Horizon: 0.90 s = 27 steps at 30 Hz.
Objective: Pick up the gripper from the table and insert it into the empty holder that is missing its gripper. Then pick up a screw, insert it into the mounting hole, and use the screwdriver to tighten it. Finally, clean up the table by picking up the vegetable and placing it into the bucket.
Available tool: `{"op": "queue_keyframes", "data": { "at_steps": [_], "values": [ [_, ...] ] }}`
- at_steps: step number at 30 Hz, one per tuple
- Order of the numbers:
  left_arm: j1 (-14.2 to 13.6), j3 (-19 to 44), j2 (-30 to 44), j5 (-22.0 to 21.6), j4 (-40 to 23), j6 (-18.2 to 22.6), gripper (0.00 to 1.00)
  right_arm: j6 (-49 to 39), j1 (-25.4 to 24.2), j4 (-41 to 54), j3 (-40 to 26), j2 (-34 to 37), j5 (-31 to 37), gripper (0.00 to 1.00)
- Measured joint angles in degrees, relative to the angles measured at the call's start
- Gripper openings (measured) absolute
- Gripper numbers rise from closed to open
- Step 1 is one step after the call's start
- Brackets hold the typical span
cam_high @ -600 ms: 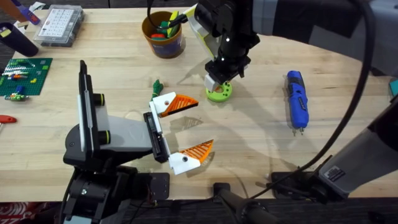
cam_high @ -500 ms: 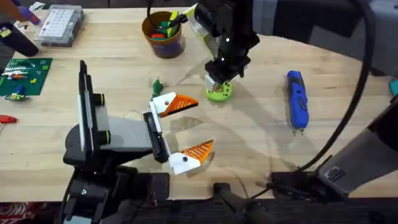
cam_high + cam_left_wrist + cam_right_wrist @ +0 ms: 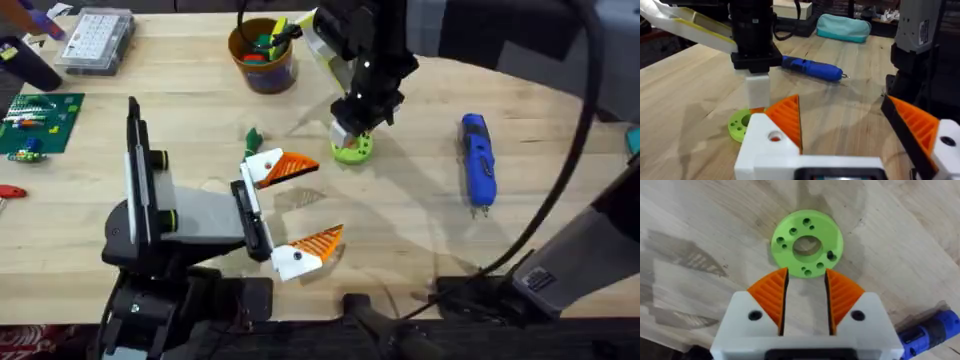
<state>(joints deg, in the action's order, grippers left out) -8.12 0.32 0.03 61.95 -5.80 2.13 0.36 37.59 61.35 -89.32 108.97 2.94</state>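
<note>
Right gripper [image 3: 805, 292], white fingers with orange ribbed pads set narrowly apart and empty, hangs directly above the flat lime-green plastic ring [image 3: 807, 243] on the table; ring lies just beyond the fingertips, nearest this arm.

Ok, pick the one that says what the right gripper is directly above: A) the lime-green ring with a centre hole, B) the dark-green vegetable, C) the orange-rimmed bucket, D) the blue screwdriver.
A: the right wrist view has the right gripper, fingers slightly apart, poised just over the lime-green ring, with the blue screwdriver off to one side.
</note>
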Motion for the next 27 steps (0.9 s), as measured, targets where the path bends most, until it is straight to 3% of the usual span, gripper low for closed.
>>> {"op": "queue_keyframes", "data": {
  "at_steps": [19, 27],
  "values": [
    [0.0, 0.0, 0.0, 0.0, 0.0, 0.0, 0.993, -0.2, -4.4, 0.0, 0.0, -0.3, 0.0, 0.43],
    [0.0, 0.0, 0.0, 0.0, 0.0, 0.0, 0.993, -0.2, -4.5, 2.1, 0.0, -6.6, 0.0, 0.429]
  ]
}}
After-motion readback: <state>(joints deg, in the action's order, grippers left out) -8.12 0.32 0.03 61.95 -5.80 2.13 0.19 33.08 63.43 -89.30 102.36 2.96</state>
